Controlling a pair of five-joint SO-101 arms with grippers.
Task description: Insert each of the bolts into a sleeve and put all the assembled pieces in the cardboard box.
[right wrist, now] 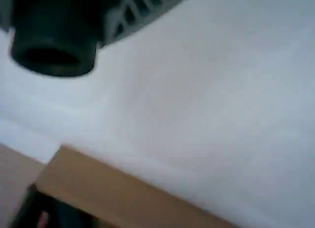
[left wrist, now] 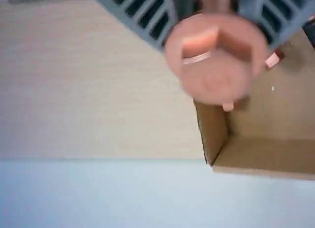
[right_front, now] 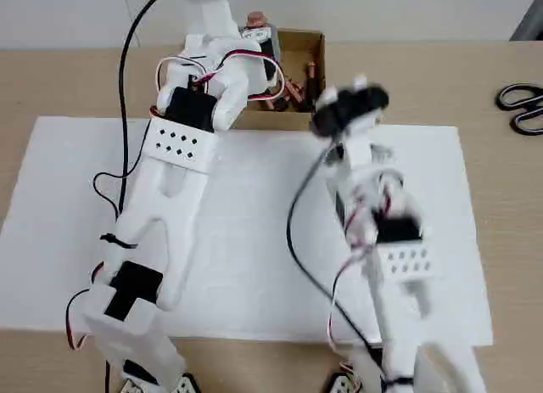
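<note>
The table (right_front: 76, 79) is tan wood, and a white sheet (right_front: 254, 240) covers most of its middle. Both arms stand at the near edge of the sheet.

The left arm (right_front: 170, 189) stretches across the sheet to the box (right_front: 316, 45), which sits on the table touching the sheet's far edge. The right arm (right_front: 382, 232) stands over the right half of the sheet, with its wrist near the box's near right corner.

The box is open cardboard. In the left wrist view one corner of it (left wrist: 216, 139) shows, with its floor beyond. Scissors (right_front: 522, 104) lie on the bare table well to the right, apart from everything else.

The left gripper (right_front: 259, 28) is over the box's far left part. Its grey ribbed fingers (left wrist: 142, 11) are clamped on a copper bolt (left wrist: 216, 65), whose wide round head faces the wrist camera.

The right gripper (right_front: 349, 104) hangs above the sheet just beside the box. It is closed around a black sleeve (right wrist: 54, 46), whose open end faces the wrist camera, with the box wall (right wrist: 123, 193) near.

Copper pieces (right_front: 297, 87) lie inside the box along its right side. They are too small to tell whether each is assembled.
</note>
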